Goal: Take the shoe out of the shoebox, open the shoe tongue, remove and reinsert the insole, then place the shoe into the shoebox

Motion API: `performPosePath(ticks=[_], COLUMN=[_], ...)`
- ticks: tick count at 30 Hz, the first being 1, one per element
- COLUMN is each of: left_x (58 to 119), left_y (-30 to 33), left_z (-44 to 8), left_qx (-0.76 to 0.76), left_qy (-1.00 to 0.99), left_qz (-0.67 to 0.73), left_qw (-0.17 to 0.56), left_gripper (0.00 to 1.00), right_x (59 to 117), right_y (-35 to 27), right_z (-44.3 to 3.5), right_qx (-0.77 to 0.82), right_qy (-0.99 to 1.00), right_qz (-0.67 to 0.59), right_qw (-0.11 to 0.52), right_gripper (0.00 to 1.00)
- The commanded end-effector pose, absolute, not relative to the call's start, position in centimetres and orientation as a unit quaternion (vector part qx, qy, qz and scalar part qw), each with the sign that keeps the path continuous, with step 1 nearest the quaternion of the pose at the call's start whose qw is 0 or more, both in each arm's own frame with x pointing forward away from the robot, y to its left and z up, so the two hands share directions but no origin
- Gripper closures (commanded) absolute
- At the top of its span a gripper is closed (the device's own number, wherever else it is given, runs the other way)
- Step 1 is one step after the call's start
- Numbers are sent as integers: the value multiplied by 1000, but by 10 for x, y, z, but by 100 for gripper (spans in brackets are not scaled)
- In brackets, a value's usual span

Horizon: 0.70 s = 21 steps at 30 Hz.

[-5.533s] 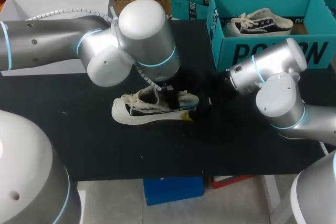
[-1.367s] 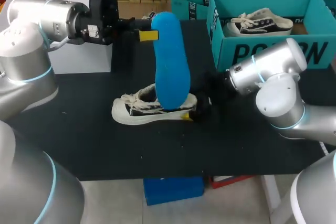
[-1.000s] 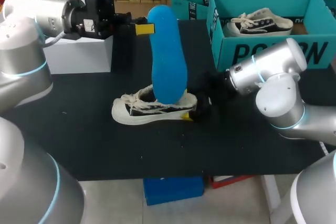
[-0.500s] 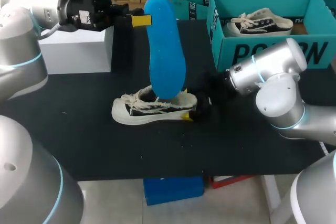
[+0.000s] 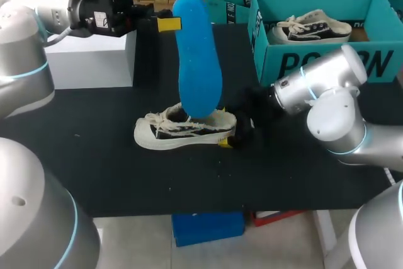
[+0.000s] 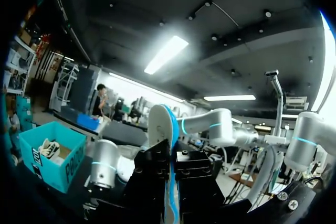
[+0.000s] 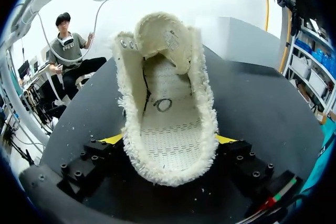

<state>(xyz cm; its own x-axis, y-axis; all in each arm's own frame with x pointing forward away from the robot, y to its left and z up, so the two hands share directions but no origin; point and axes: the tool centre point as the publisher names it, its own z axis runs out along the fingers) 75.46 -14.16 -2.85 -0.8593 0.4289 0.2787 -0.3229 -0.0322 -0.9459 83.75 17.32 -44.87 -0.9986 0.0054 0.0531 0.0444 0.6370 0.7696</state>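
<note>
1. The shoe is a low cream canvas sneaker with frayed edges, dark side panels and a white sole. It stands on its sole on the black surface, near the middle.
2. The right wrist view looks in from the heel. The shoe's mouth gapes wide, the tongue is lifted forward, and a bare stitched footbed with a ring mark shows.
3. The insole is bright blue and out of the shoe, hanging upright in the air with its lower end at the shoe's opening. Whether it touches the shoe cannot be told.
4. The left claw pinches the insole near its upper end from both sides. In the left wrist view the insole shows edge-on between black fingers, whose tips are hidden.
5. The right claw clamps the shoe's heel, with a yellow tip pressed against each side.
6. In the head view the insole covers the shoe's middle, and the right claw is dark against the dark surface.
7. The teal shoebox stands open at the far right and holds a second shoe. A white box sits at the far left, its inside hidden by the left arm.
</note>
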Motion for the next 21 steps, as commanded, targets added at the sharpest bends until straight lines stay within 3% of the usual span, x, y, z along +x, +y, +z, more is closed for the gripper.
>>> performPosePath(ticks=[1,12,21], left_x=[754,754,754], left_y=[-142,-142,-142], left_z=[-29,-29,-29], left_qx=[-41,-41,-41], left_qy=[-644,-644,-644], left_qz=[718,718,718], left_qw=[261,261,261], left_gripper=[100,100,100], right_x=[840,842,844], right_y=[171,162,172], right_z=[-433,-407,-385], right_qx=[-11,-16,-16], right_qy=[-926,-969,-988], right_qz=[-376,-236,-147], right_qw=[33,63,51], right_gripper=[0,0,0])
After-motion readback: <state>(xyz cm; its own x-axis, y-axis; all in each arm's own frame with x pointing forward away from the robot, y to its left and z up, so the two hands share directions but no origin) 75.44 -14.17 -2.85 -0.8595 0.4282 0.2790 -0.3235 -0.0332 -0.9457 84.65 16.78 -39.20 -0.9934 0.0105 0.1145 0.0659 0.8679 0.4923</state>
